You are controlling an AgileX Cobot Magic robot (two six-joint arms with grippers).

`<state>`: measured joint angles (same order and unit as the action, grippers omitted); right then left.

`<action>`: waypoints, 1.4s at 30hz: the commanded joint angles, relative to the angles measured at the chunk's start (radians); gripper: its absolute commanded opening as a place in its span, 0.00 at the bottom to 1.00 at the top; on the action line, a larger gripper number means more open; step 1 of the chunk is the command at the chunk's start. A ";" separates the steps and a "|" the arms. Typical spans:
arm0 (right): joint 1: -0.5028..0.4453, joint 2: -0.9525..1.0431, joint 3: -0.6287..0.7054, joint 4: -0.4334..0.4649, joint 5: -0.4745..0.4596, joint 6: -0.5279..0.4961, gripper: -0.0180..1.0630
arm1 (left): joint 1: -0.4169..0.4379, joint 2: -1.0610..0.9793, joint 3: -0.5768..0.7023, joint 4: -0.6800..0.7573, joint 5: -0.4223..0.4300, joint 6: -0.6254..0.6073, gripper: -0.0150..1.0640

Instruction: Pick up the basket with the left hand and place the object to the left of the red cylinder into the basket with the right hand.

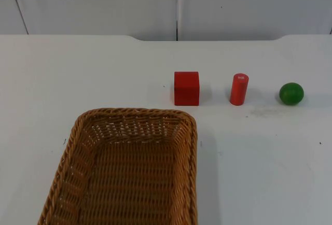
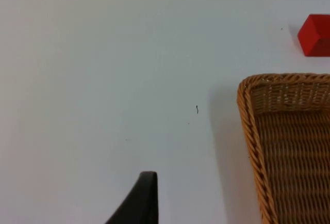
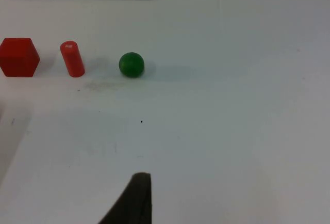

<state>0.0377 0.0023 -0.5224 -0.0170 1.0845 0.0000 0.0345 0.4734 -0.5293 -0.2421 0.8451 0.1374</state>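
Observation:
A woven wicker basket [image 1: 129, 173] stands on the white table at the front left, with nothing inside it. Behind its far right corner sits a red cube [image 1: 187, 88]. To the cube's right stands an upright red cylinder [image 1: 239, 88], and a green ball [image 1: 291, 93] lies further right. My left gripper [image 2: 142, 203] hangs over bare table beside the basket [image 2: 289, 146], well apart from its rim, with the cube [image 2: 315, 35] beyond. My right gripper [image 3: 135, 201] hovers over bare table, far from the cube [image 3: 19, 57], the cylinder [image 3: 72, 59] and the ball [image 3: 131, 64].
The grey partition wall [image 1: 176, 4] closes the table at the back. A faint smudge [image 1: 264, 112] marks the table in front of the cylinder and ball. Open table lies to the right of the basket.

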 commanded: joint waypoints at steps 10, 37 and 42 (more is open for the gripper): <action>-0.006 -0.002 0.007 -0.007 -0.006 -0.015 0.99 | -0.006 0.056 -0.006 -0.032 -0.043 0.022 0.99; -0.006 0.037 -0.030 0.003 -0.044 -0.012 0.99 | -0.006 0.056 -0.006 -0.035 0.036 0.022 0.99; -0.006 0.155 -0.090 -0.007 -0.088 -0.009 0.99 | -0.006 0.056 -0.006 -0.037 0.037 0.022 0.99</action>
<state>0.0377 0.1233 -0.5918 -0.0184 1.0286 0.0000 0.0345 0.5279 -0.5293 -0.2756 0.8819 0.1596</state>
